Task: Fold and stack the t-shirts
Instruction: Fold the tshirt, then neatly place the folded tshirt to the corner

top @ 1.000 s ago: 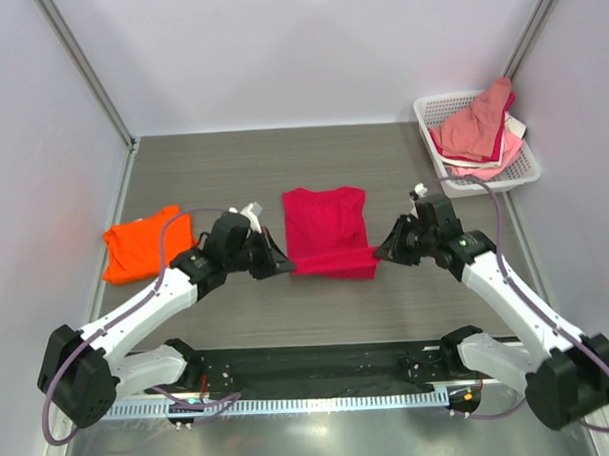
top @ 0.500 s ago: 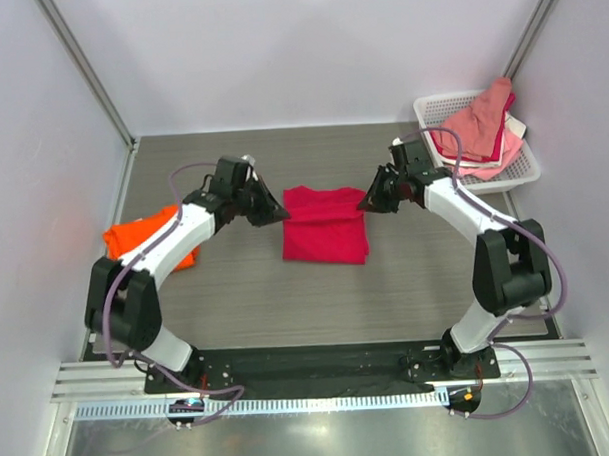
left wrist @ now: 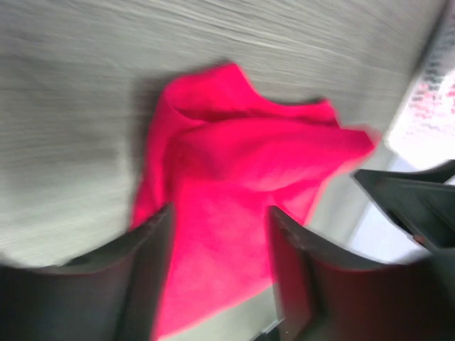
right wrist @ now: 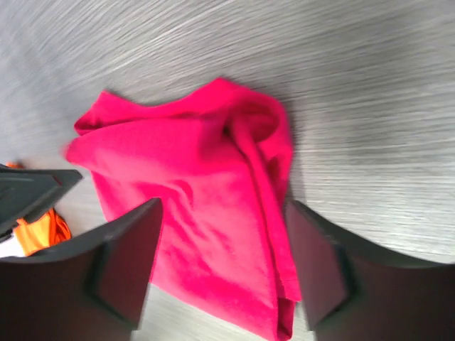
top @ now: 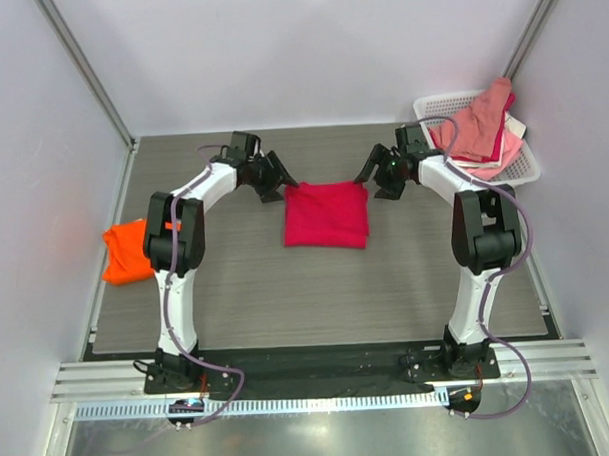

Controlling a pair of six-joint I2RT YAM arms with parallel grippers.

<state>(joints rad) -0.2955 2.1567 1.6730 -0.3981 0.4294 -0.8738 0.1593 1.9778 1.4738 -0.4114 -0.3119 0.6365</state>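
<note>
The crimson-red t-shirt [top: 326, 214] lies folded into a compact rectangle at mid-table. My left gripper [top: 275, 181] hovers at its far left corner, open, with nothing between its fingers. My right gripper [top: 375, 181] is open at the far right corner and just as empty. In the left wrist view the red t-shirt [left wrist: 242, 170] lies on the table under the spread gripper [left wrist: 220, 211]. The right wrist view shows the same red t-shirt [right wrist: 192, 206] beneath its gripper [right wrist: 222, 206]. The orange t-shirt [top: 125, 251] lies bunched at the left edge.
A white lattice basket [top: 524, 169] holding pink and salmon clothes stands at the far right corner. White walls close in the table on the left, back and right. Both arms stretch far out from their bases at the near edge.
Both grippers carried the red t-shirt's near edge to the far side, folding it over. Then they opened and let go of the cloth.
</note>
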